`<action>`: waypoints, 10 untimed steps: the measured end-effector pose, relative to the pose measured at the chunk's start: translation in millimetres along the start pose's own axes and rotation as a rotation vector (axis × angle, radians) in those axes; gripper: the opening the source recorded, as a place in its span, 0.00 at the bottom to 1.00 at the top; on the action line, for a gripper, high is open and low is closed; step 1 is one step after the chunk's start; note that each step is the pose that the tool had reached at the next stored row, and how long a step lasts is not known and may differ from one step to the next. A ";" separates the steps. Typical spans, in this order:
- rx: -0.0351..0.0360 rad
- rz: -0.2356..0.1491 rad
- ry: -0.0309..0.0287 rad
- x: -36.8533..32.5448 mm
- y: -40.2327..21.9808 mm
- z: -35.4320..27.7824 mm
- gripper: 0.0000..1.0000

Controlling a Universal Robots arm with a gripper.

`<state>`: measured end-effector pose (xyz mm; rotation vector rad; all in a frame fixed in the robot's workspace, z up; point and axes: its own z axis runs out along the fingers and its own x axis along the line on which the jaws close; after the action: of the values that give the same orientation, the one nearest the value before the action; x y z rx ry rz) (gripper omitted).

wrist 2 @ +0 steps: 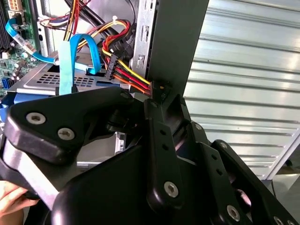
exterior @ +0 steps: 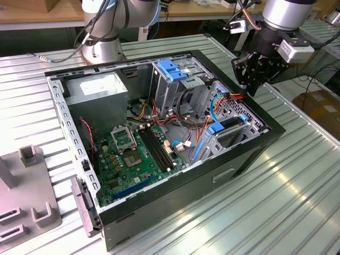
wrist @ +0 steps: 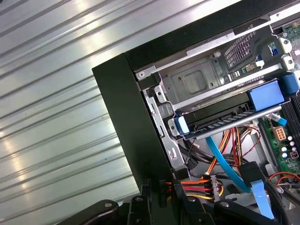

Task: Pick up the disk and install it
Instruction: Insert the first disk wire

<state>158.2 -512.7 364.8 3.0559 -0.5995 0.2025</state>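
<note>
- The disk (wrist: 225,123), a flat dark slab edged by a blue plastic bracket, sits in the grey metal drive cage (exterior: 236,123) inside the open black computer case (exterior: 159,204).
- The case also holds one green motherboard (exterior: 135,156) and one grey power-supply box (exterior: 98,93).
- The black claw (exterior: 254,79) hangs over the case's corner, holding nothing; it is partly open.
- The case lies on a ribbed metal surface (exterior: 276,202).

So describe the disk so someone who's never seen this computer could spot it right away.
Start at the open black case lying on the ribbed metal table. Go to the corner nearest the hand, on the exterior view's right, where a grey metal bay sits. The disk is the flat dark slab slotted in there, framed by a blue bracket, unlike the upright cage with a blue latch.
</note>
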 end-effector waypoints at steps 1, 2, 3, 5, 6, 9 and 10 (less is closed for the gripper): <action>0.0011 0.000 0.0023 -1.0 0.5 0.0 0.31; 0.0011 0.000 0.0042 -1.0 0.5 0.3 0.31; 0.0013 0.000 0.0054 -1.1 0.5 0.5 0.31; 0.0014 0.000 0.0082 -1.1 0.5 0.6 0.31; 0.0013 0.000 0.0087 -1.1 0.5 0.7 0.31; 0.0009 0.000 0.0091 -1.2 0.5 0.8 0.23; 0.0002 0.000 0.0094 -1.2 0.5 0.7 0.23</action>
<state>157.0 -512.7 364.0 3.0533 -0.5987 0.2169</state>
